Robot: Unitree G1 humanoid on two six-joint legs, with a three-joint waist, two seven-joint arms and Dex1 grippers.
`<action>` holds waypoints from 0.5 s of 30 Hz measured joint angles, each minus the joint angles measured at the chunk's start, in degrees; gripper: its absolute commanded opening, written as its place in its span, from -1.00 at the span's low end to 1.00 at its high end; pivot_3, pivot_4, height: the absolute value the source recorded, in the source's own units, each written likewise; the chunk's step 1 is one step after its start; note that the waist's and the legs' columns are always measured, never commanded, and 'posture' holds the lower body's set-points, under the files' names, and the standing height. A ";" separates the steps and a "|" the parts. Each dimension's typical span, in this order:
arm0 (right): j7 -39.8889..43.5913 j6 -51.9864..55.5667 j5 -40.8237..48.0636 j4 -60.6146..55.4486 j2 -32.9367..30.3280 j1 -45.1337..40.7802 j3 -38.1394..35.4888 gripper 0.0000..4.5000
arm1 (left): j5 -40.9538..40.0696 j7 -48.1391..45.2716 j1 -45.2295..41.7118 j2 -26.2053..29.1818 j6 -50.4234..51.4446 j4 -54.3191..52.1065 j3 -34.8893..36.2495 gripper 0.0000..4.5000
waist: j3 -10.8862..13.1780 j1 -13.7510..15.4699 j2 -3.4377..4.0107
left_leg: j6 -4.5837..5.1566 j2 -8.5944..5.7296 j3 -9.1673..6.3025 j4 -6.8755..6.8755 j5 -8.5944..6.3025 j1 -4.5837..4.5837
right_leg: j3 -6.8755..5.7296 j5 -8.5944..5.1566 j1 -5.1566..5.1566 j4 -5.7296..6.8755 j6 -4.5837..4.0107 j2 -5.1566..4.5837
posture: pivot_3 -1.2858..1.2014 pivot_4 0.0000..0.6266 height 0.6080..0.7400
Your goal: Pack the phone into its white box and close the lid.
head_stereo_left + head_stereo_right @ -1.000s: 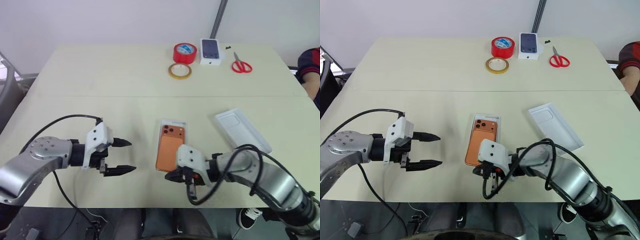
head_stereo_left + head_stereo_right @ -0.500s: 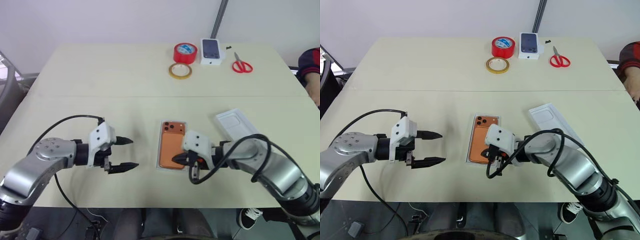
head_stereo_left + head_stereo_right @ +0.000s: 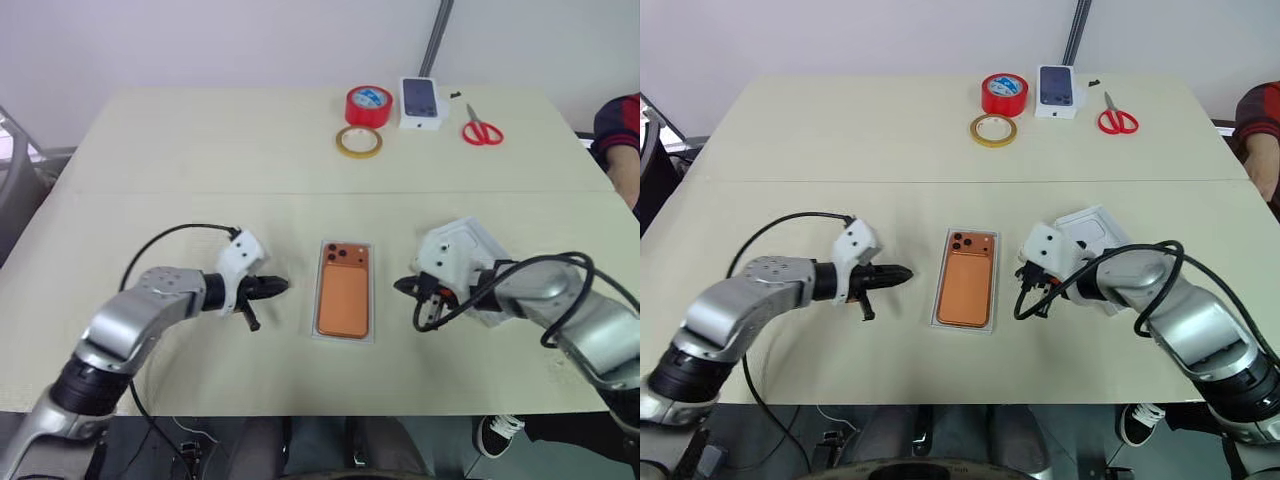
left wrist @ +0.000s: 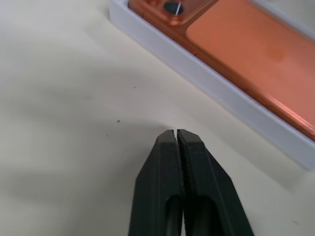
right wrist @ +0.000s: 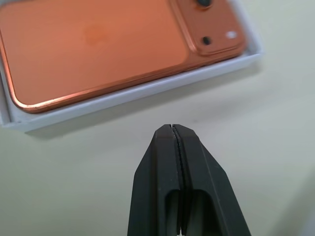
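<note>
The orange phone [image 3: 343,295] lies flat, back up, inside the white box [image 3: 344,339] at the middle of the table, its camera block at the far end. My left gripper [image 3: 283,286] is shut and empty, its tip just left of the box and apart from it. My right gripper [image 3: 400,284] is shut and empty, close to the box's right side. In the wrist views, each shut tip [image 4: 176,132] [image 5: 171,128] hovers over bare table a short way from the box rim [image 5: 138,93]. The lid [image 3: 470,240] lies inner face up to the right, partly hidden behind my right wrist.
At the far side stand a red tape roll [image 3: 369,105], a yellowish tape ring [image 3: 359,141], a smaller white box with a dark phone picture [image 3: 421,102] and red scissors [image 3: 482,130]. A person's sleeve [image 3: 620,130] shows at the right edge.
The phone, first skewed over the box's near end, now lies flat in the box. My right gripper left it and drew off to the right. My left gripper shut and moved toward the box.
</note>
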 measured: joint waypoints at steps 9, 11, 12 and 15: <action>-2.11 -0.14 -6.10 3.81 4.96 -4.49 8.75 -1.00 | 6.24 -3.08 -6.34 -6.20 -2.03 4.32 -6.96 -0.97 | -0.01 0.26 0.01 | -0.01 -0.02 0.00 0.13 0.01 -0.02 | 0.00 0.00 0.02 0.06 0.00 -0.01 | 0.03 -0.52 1.00; -1.94 -0.30 -7.27 4.40 4.87 -4.39 9.38 -1.00 | 7.34 -4.40 -7.63 -7.25 -2.49 5.42 -8.14 -0.97 | -0.01 0.35 0.01 | -0.01 -0.02 0.00 0.15 0.01 -0.02 | 0.00 0.00 0.02 0.09 0.01 -0.01 | 0.03 -0.52 1.00; -1.75 -0.32 -7.41 4.45 4.77 -4.32 9.39 -1.00 | 7.82 -4.89 -8.12 -7.56 -2.65 5.74 -8.60 -0.97 | -0.01 0.38 0.01 | -0.01 -0.03 0.00 0.17 0.01 -0.02 | 0.00 -0.01 0.02 0.12 0.01 -0.01 | 0.03 -0.52 1.00; -0.74 -0.31 -7.51 4.37 3.20 -3.20 8.22 -1.00 | 9.44 -6.29 -9.77 -9.97 -3.03 7.68 -9.94 -0.97 | -0.02 0.96 0.02 | 0.04 -0.04 0.00 0.28 -0.02 -0.02 | 0.00 -0.01 0.07 0.12 0.01 -0.02 | 0.03 -0.52 1.00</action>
